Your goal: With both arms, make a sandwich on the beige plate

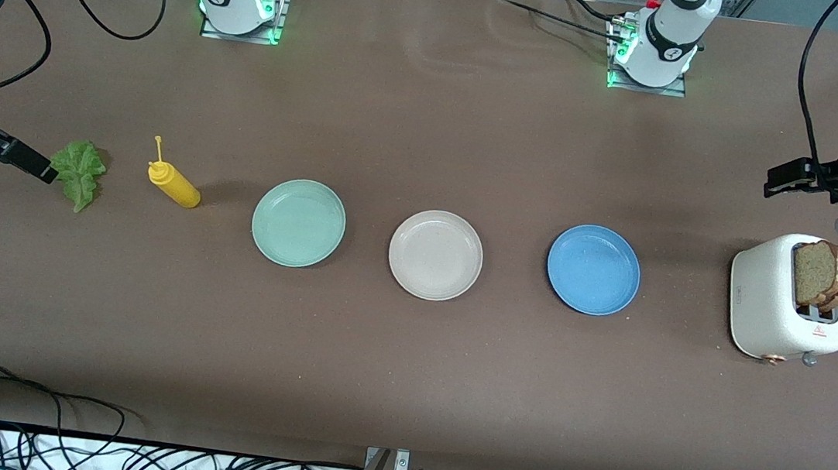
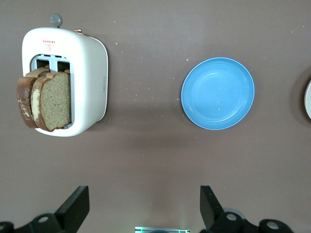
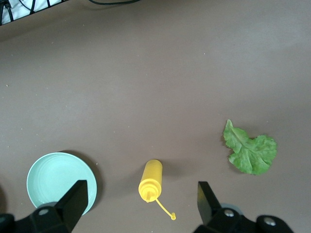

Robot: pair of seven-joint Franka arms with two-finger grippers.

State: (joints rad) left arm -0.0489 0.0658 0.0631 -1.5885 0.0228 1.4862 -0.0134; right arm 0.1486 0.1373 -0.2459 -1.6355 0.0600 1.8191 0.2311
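The beige plate (image 1: 435, 255) lies bare mid-table, between a mint-green plate and a blue one. Two brown-crusted bread slices (image 1: 824, 274) (image 2: 48, 99) stand in the slots of a white toaster (image 1: 770, 303) at the left arm's end. A ruffled green lettuce leaf (image 1: 79, 172) (image 3: 250, 150) lies flat at the right arm's end. My left gripper (image 1: 787, 180) (image 2: 144, 194) hangs high over bare table beside the toaster, open and holding nothing. My right gripper (image 1: 33, 163) (image 3: 142, 191) hovers high above the yellow bottle and lettuce, open and holding nothing.
A yellow squeeze bottle (image 1: 175, 184) (image 3: 151, 178) lies on its side between the lettuce and the mint-green plate (image 1: 299, 222) (image 3: 56, 179). The blue plate (image 1: 593, 269) (image 2: 217, 93) sits between the beige plate and the toaster. Cables hang along the table edge nearest the front camera.
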